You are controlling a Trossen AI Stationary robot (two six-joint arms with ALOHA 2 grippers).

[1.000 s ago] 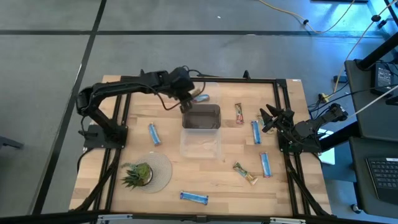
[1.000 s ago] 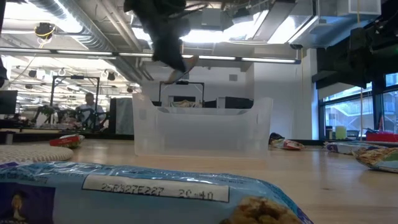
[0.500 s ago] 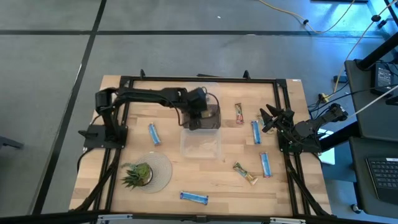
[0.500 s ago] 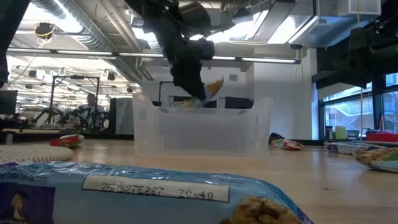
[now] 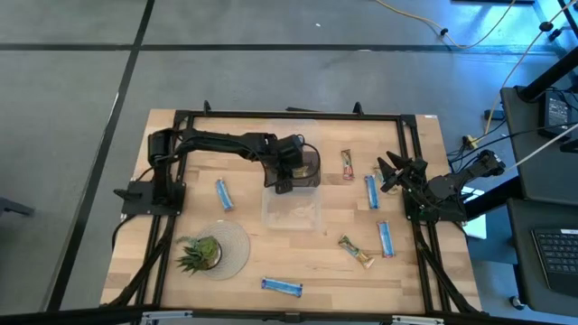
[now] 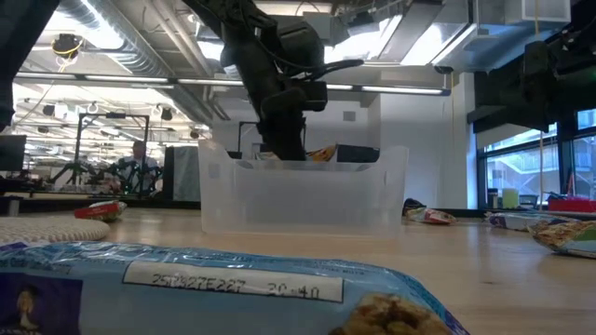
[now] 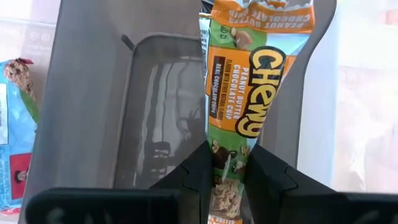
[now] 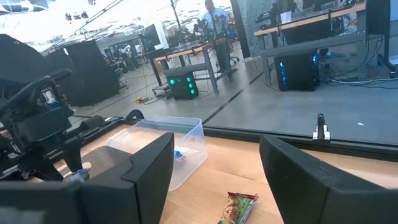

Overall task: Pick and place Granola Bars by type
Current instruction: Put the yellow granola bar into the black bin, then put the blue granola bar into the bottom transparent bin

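My left gripper (image 5: 287, 173) is shut on an orange-and-brown granola bar (image 7: 249, 81) and stands over the dark bin (image 5: 307, 167) at the table's middle. In the low view my left gripper (image 6: 284, 140) reaches down behind the clear bin (image 6: 303, 191), and the bar's end (image 6: 324, 152) shows at rim level. My right gripper (image 5: 393, 171) is open and empty at the right side; it also shows in the right wrist view (image 8: 217, 186). Loose bars lie flat on the table: blue ones (image 5: 223, 194) (image 5: 371, 191) (image 5: 386, 238) (image 5: 282, 287), a brown one (image 5: 347, 163) and a gold one (image 5: 356, 252). My left gripper pinches the orange-and-brown bar between its two fingers (image 7: 205, 174), close to one end of the wrapper (image 7: 229, 158). The fingers come from above and point down. Most of the bar sticks out past the fingertips over the dark bin's inside (image 7: 161, 112). I cannot tell whether it touches the bin's floor.
The clear bin (image 5: 291, 209) stands just on the near side of the dark bin. A green potted plant (image 5: 200, 253) sits on a round mat at the near left. Black frame rails (image 5: 289, 115) run around the table's edges.
My left gripper has carried the bar from beyond the dark bin's far left corner toward the table's near edge and a little to the right, and has come down over the dark bin. It has stayed shut on the bar, whose free end now sits at rim level.
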